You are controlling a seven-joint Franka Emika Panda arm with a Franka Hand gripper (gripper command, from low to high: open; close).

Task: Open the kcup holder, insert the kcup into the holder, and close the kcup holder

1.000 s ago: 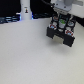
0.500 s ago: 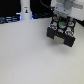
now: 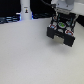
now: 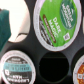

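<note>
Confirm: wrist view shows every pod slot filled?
No. An empty round slot sits dark below the green-topped kcup in the kcup holder.

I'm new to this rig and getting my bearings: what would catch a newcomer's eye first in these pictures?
In the exterior view, the black kcup holder stands out against the pale table, at the view's upper right, with the robot arm directly above it. A tall white bottle-like object stands at the far edge toward the view's left. The wrist view is filled by a kcup with a green and white top among round black slots.
</note>
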